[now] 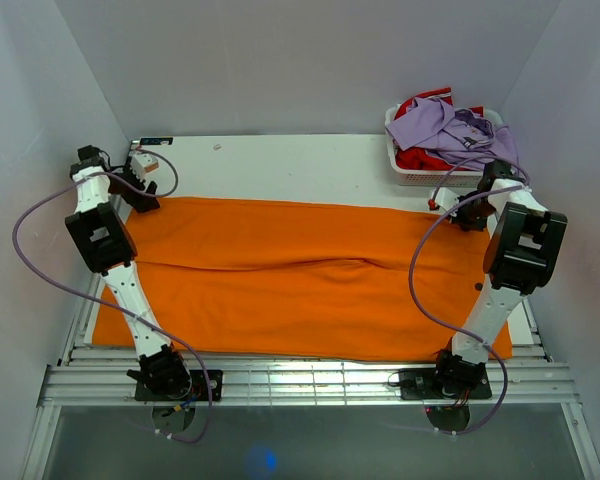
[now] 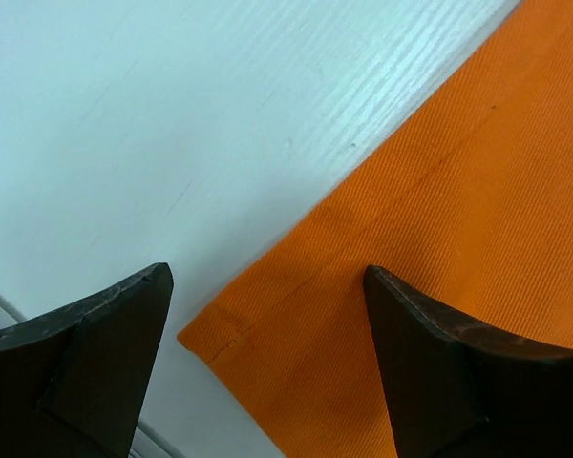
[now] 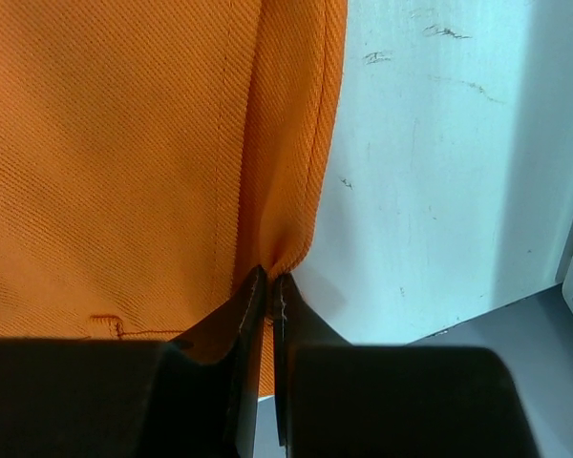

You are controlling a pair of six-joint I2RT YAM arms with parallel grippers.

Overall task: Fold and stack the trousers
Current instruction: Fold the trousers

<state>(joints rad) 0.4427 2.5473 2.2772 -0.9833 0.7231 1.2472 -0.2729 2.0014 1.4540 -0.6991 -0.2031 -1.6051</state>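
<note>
Bright orange soft-cloth trousers (image 1: 310, 280) spread flat across centre frame on white surface (image 1: 280, 160). Upper left, left end effector (image 2: 265, 277) gapes wide over a hem corner; upper right, right end effector (image 3: 269, 279) pinches the cloth's edge. Cloth likely light, limp, prone to sag; best taken at seamed corners. No legible writing.
</note>
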